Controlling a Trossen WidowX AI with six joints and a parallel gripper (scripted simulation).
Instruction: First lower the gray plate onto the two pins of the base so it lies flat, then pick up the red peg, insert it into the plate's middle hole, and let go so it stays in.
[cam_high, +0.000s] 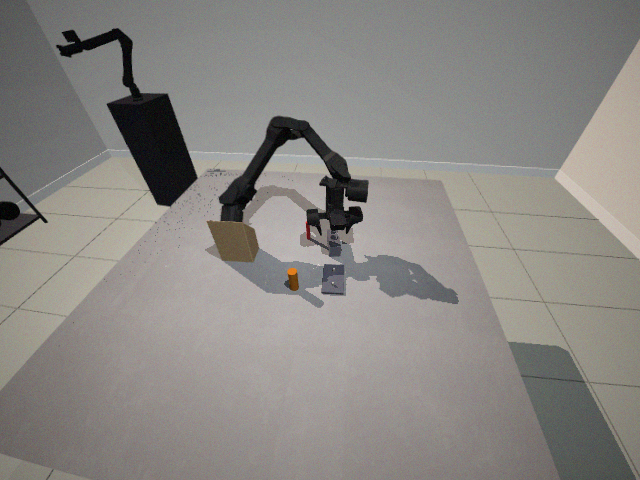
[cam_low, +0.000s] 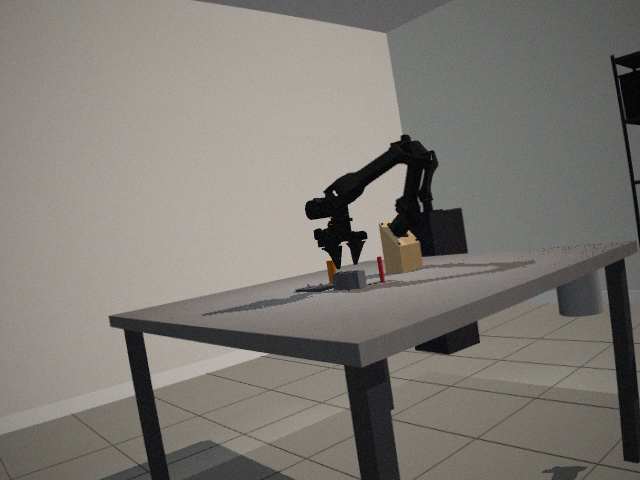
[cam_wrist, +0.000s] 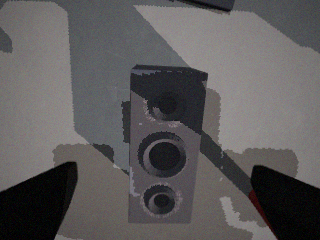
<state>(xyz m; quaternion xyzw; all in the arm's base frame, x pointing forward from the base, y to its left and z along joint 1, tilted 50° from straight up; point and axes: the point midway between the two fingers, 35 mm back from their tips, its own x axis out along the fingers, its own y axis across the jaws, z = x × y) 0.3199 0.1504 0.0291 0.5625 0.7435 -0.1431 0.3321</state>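
Hovering over the grey table (cam_high: 258, 361) in the top view, the black parallel-jaw gripper (cam_high: 334, 228) is pointing straight down with its fingers spread wide and nothing between them. Directly beneath it the gray block-shaped plate with three holes (cam_high: 334, 244) is lying on the table, apart from the flat gray base with two pins (cam_high: 333, 279), which is sitting nearer the camera. The small red upright peg (cam_high: 308, 230) is standing just beside the plate, on its left in this view. An orange cylinder (cam_high: 293, 279) is standing left of the base, and a tan cardboard-coloured wedge block (cam_high: 233, 240) is sitting by the arm's foot.

From the exterior view, the gripper (cam_low: 345, 253) is hanging above the plate (cam_low: 349, 279) without touching it. The red peg (cam_low: 381, 269) is standing upright just to the right, the orange cylinder (cam_low: 330, 271) to the left, the tan block (cam_low: 400, 246) behind.

Through the wrist camera, the plate (cam_wrist: 164, 150) is lying centred between the two dark fingertips, its larger middle hole flanked by two smaller ones. A sliver of red peg (cam_wrist: 259, 206) is showing beside the right fingertip.
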